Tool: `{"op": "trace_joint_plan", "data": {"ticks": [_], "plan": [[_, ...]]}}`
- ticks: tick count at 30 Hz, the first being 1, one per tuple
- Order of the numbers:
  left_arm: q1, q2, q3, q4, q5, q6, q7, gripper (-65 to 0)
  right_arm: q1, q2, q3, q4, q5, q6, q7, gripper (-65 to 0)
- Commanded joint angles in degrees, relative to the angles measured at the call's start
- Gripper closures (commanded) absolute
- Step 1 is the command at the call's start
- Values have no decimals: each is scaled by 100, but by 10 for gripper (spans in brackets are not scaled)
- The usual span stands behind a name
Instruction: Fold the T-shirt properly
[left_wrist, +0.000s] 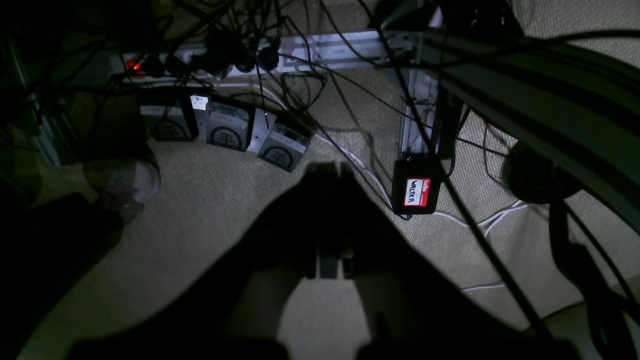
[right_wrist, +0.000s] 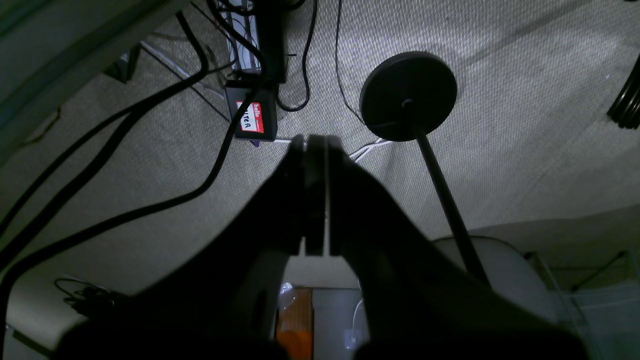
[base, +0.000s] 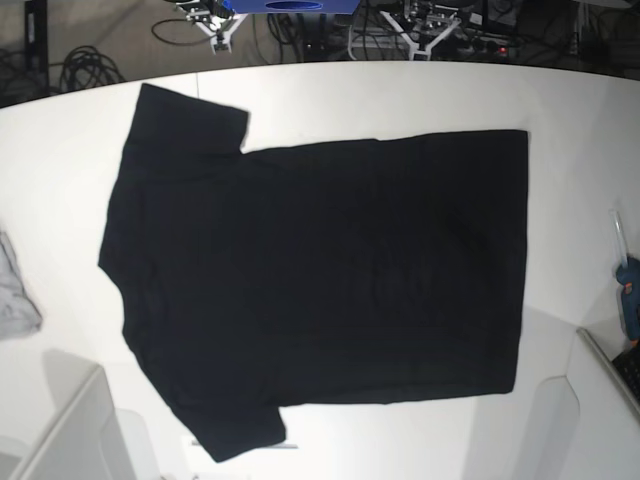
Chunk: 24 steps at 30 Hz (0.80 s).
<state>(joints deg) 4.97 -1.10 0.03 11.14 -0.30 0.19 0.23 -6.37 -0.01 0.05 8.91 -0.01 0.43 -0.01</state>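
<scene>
Closest to my left wrist camera is the left gripper (left_wrist: 330, 172), a dark silhouette with its two fingers pressed together, no gap between them and nothing caught in them. It hangs over beige carpet, touching nothing. Beneath it I see a small black box with a red "hello" name sticker (left_wrist: 416, 187) reading WALTER, white cables running past it, a row of grey power bricks (left_wrist: 227, 131), and a power strip (left_wrist: 260, 52) with a red light among tangled black leads.

On my right wrist camera the right gripper (right_wrist: 315, 145) fills the foreground the same way: jaws fully together, holding nothing, clear of any surface. Below it lie the same carpet, a round black stand base (right_wrist: 407, 95) with its pole slanting toward the camera, thick black cables, and an orange item (right_wrist: 295, 320) at the bottom edge that I cannot identify.

From the base view neither gripper appears over the table (base: 560, 100). The T-shirt (base: 320, 270) lies spread flat on the white tabletop, plain black side up, collar end toward the view's left, hem toward the right, both sleeves splayed out. A small grey cloth (base: 15, 295) sits at the left edge, well apart from it, and a blue object (base: 630, 290) at the right edge.
</scene>
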Motion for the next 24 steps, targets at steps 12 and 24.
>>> {"op": "trace_joint_plan", "data": {"ticks": [12, 24], "plan": [[105, 0, 63, 16, -1, 21, -54, -374, -18, 32, -10, 2, -12, -47, 32, 0], [123, -17, 19, 7, -1, 21, -54, 0, -79, 49, -19, 37, -21, -47, 41, 0]]}}
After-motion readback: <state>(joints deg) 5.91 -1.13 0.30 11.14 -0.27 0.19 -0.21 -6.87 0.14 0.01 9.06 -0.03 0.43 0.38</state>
